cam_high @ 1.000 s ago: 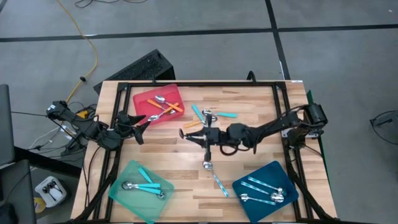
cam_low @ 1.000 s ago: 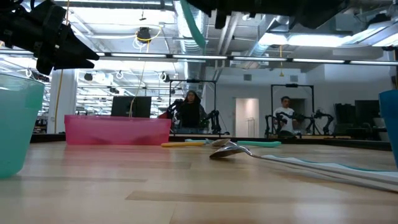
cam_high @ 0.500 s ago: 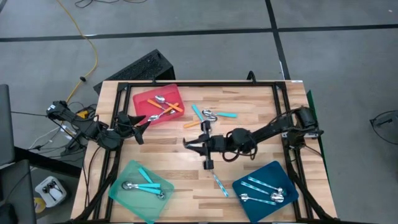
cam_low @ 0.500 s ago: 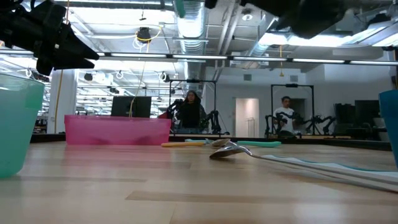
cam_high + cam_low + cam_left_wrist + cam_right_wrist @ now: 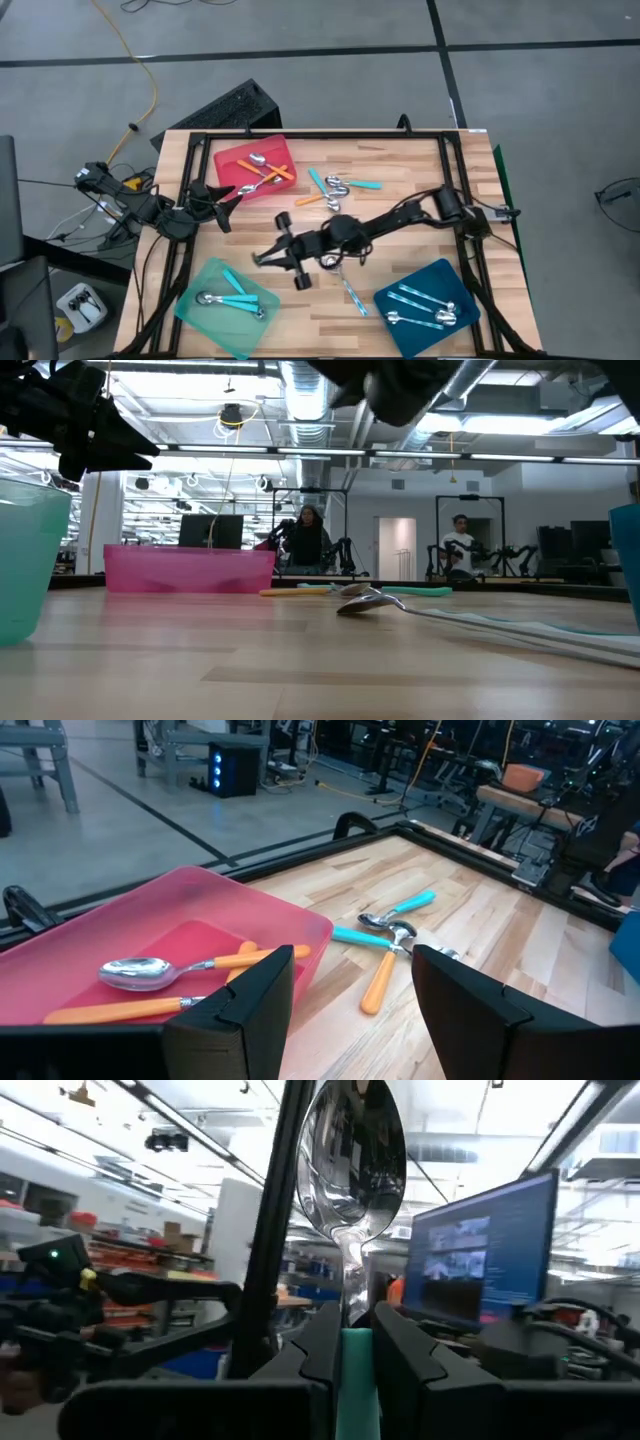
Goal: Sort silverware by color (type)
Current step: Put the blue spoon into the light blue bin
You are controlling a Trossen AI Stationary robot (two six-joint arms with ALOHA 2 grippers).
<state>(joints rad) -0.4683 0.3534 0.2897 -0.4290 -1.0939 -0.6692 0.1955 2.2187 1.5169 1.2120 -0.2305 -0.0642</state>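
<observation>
- While the left gripper hangs beside the red tray with its fingers apart and nothing between them, it plays no part in the carry; its wrist view looks over three orange-handled spoons lying in that tray.
- The mint-green tray, front left, holds three turquoise-handled spoons; judged from the colour match, it is where the held spoon belongs.
- The right gripper stands above the table just beside that tray's inner corner, its fingers clamped on the turquoise handle of a spoon. In the right wrist view the spoon stands out straight beyond the fingertips, bowl foremost. The tray lies onward in the arm's line of reach, and nothing stands between.
- At table centre, loose spoons, orange and turquoise, remain unsorted; a pale blue patterned spoon lies under the right arm's reach.
- The dark-blue tray, front right, holds pale blue patterned spoons, well clear of the move.
</observation>
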